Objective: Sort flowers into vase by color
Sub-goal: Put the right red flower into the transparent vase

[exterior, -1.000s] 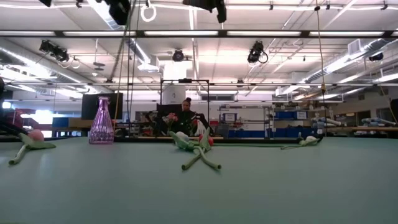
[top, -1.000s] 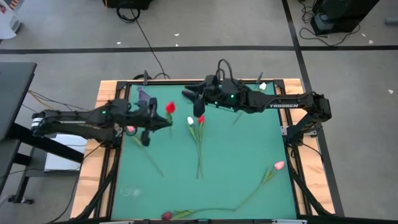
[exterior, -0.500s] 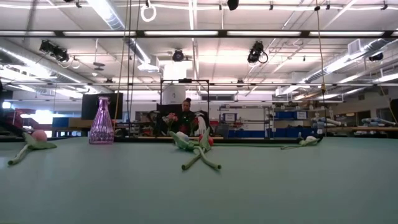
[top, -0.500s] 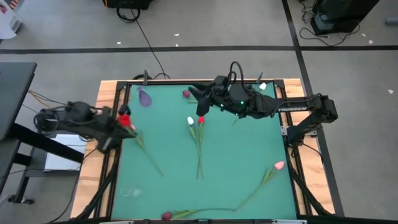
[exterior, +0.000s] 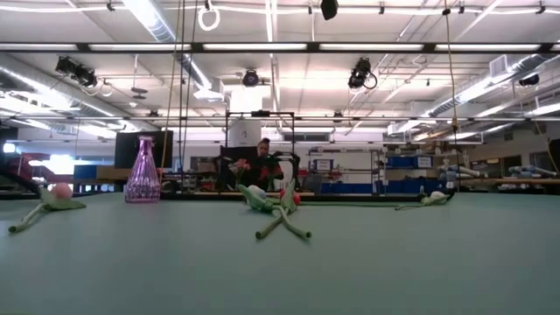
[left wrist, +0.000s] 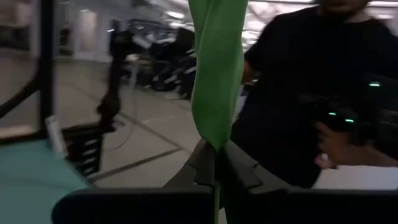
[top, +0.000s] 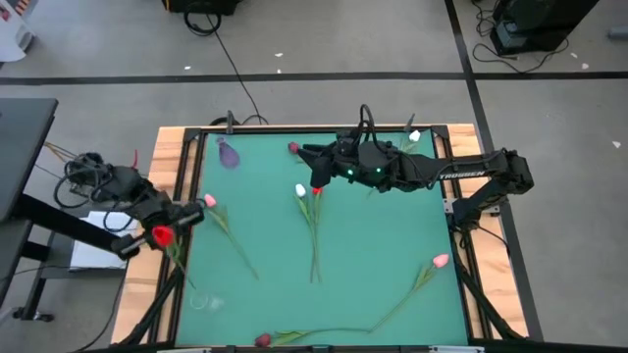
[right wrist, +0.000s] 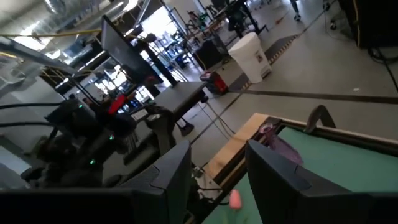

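My left gripper (top: 165, 235) is beyond the table's left edge, shut on a red tulip (top: 160, 234). My right gripper (top: 309, 162) hovers open over the far middle of the table, above a white tulip (top: 300, 190) and a red tulip (top: 316, 188) that lie side by side. The purple vase (top: 228, 152) stands in the far left corner and shows as the vase (exterior: 143, 171) in the low view. A pink tulip (top: 209, 201) lies near the left edge, and another pink one (top: 439, 261) lies on the right. A dark red tulip (top: 263, 339) lies at the near edge. My left gripper (left wrist: 216, 165) pinches the red tulip between its two fingers at a green leaf (left wrist: 216, 93) on the stem, which rises from the fingertips. The flower is lifted clear of the table, and its red head shows beside the gripper in the high view.
A dark red tulip (top: 292, 148) and a white tulip (top: 414, 136) lie by the far edge. A wooden frame (top: 165, 157) rims the green mat. A person in dark clothes (left wrist: 298, 93) shows in the left wrist view beyond the table.
My left gripper has swung from over the table's left part out past the left edge and toward the near side, carrying the red tulip with it. The tulip's head now hangs outside the mat.
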Robot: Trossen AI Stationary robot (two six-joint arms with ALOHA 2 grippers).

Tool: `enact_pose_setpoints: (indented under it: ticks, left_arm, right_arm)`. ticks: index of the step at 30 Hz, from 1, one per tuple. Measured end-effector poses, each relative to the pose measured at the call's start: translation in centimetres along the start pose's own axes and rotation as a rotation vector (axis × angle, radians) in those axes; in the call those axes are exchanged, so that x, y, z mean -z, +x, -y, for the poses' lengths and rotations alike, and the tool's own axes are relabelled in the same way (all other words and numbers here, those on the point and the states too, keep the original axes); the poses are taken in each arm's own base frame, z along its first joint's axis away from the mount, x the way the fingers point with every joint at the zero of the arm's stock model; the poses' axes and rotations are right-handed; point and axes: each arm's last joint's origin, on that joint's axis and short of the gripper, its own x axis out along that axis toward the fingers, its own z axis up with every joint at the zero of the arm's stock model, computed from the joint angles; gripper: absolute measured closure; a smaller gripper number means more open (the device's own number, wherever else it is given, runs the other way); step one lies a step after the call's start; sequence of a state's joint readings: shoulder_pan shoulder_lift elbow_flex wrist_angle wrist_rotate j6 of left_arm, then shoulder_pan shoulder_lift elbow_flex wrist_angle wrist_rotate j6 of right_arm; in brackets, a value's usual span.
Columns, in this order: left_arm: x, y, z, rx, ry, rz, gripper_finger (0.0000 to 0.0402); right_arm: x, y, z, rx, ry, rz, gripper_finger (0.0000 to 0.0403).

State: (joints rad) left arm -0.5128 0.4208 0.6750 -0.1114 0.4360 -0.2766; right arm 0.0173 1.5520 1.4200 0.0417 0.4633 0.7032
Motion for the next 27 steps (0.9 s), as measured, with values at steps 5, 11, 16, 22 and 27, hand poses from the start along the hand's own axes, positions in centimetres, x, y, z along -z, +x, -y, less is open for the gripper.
enact_pose_setpoints:
  ticks: [5, 11, 16, 22, 27]
  left_arm:
    - [0.6, 2.7, 0.1, 0.103, 0.023, -0.049, 0.0394]
    - [2.1, 4.8, 0.1, 0.085, 0.087, -0.140, 0.0394]
    - [2.8, 5.1, 0.2, 0.031, 0.116, -0.192, 0.0394]
    - [5.0, 5.1, 0.3, -0.013, 0.098, -0.245, 0.0394]
    - [7.3, 4.6, 0.3, -0.061, 0.072, -0.275, 0.0394]
  right_arm:
    - [0.3, -0.2, -0.2, 0.013, 0.007, 0.002, 0.0243]
    - [0.7, -0.5, -0.7, 0.003, 0.005, -0.004, 0.0243]
    - [1.0, -0.8, -1.1, -0.004, 0.000, -0.009, 0.0243]
    - [1.4, -1.1, -1.5, -0.014, 0.000, -0.016, 0.0243]
    - [1.9, -1.5, -2.1, -0.018, -0.003, -0.019, 0.0243]
